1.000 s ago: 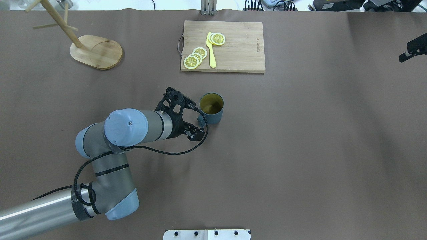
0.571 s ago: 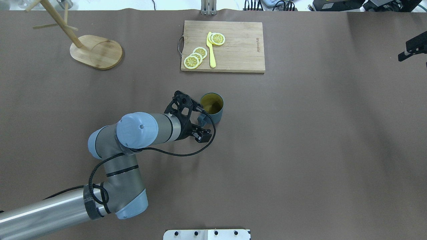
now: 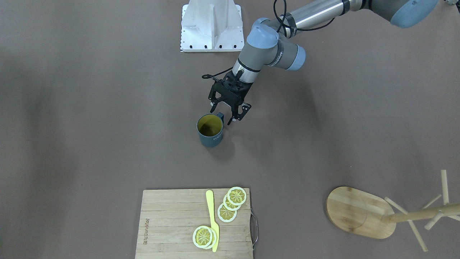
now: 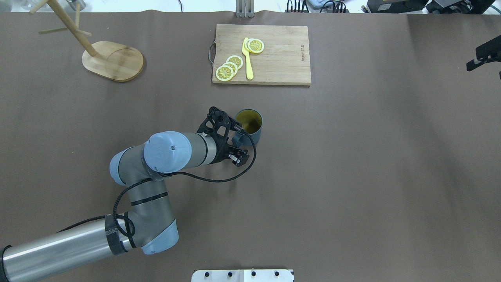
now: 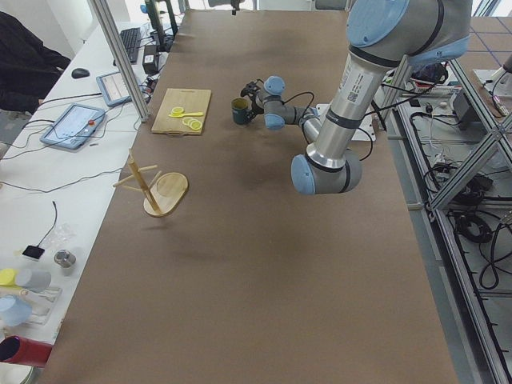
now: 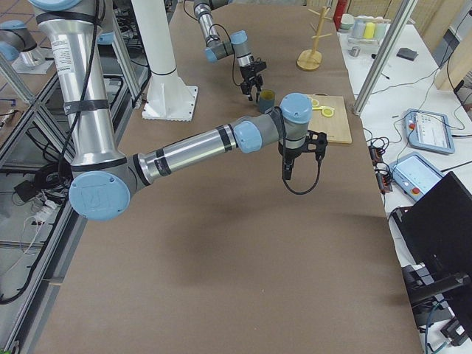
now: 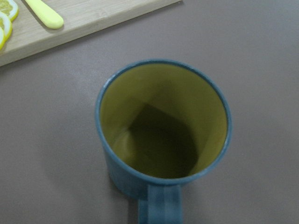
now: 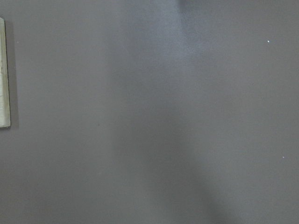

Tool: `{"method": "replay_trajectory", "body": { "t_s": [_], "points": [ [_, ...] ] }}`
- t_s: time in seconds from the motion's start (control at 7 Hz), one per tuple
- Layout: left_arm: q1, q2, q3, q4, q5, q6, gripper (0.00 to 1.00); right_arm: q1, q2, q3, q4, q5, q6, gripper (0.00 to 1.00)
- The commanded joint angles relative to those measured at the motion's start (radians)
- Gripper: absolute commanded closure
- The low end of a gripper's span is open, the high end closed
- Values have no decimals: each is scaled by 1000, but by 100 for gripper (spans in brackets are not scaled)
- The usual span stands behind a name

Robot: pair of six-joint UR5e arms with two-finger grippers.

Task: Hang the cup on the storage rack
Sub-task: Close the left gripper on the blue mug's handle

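on the brown table [image 3: 107,108] the cup [image 3: 210,136] is stood upright, its handle flanked by the left end effector [image 3: 223,114], starting to close.

I see soft, even light from above on the brown table [image 4: 352,176], with only faint, blurred shadows beside the cup [image 3: 210,131] and under the left arm [image 4: 172,150], while the right wrist view is dim and flat with vague grey bands.
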Motion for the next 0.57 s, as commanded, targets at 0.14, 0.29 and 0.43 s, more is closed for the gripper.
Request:
{"method": "replay_trajectory", "body": {
  "t_s": [0.14,0.29,0.43],
  "points": [
    [1,0,-1,-1,57,-7,64,0,0,7,-3,0,0,0],
    [-1,-1,-1,-13,57,-10,75,0,0,5,-3,0,0,0],
    [-1,0,-7,-15,57,-12,83,0,0,7,-3,2,0,0]
  ]
}}
